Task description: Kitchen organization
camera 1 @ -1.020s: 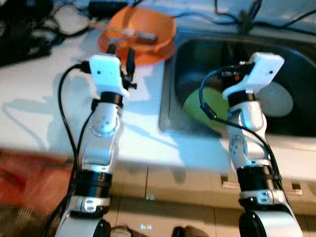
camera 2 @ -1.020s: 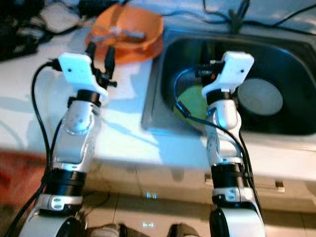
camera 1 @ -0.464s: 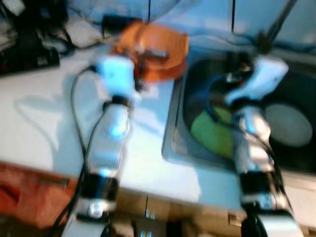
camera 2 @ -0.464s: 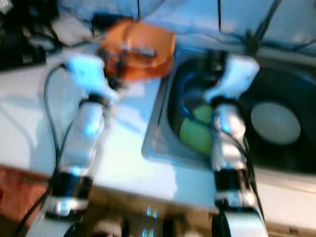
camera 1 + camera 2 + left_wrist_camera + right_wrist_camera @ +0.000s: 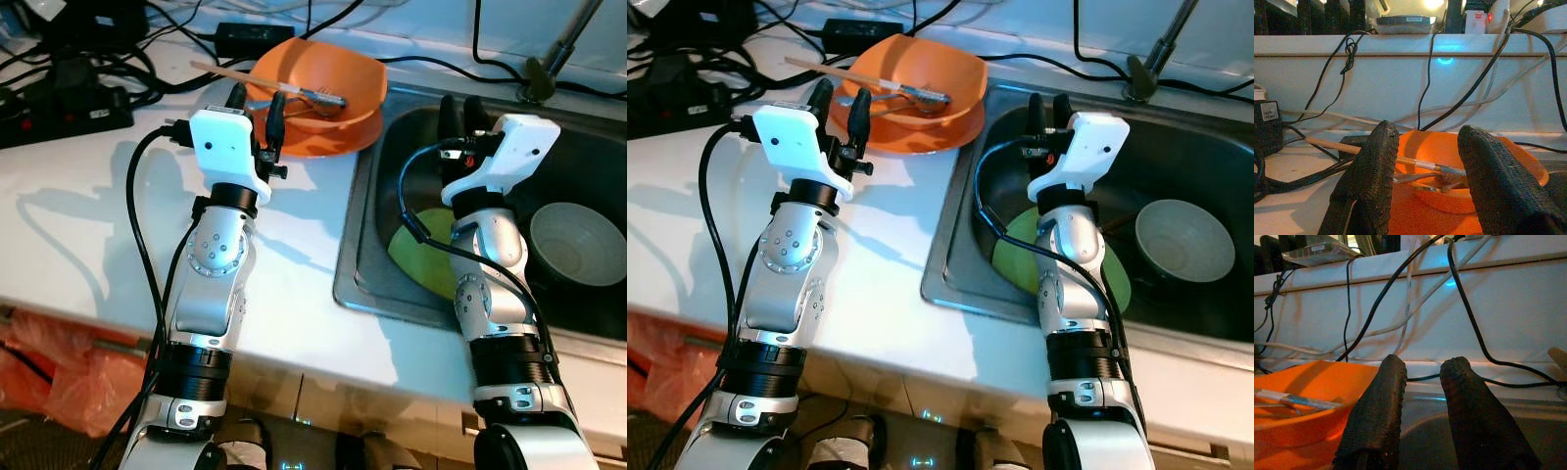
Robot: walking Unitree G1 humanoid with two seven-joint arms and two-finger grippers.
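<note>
Nearest, a green plate and a pale bowl lie in the sink, likely for washing; the right hand hovers above, fingers slightly parted and empty. Farther along the counter, the left hand, open and empty, faces the orange bowl holding utensils, seemingly lined up to grasp it.

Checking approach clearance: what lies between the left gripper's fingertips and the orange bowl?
The wooden handle of a utensil sticking out of the bowl. In the left wrist view, the left gripper is open and empty, and the handle juts out of the orange bowl ahead of the fingertips. The bowl holds a fork.
</note>
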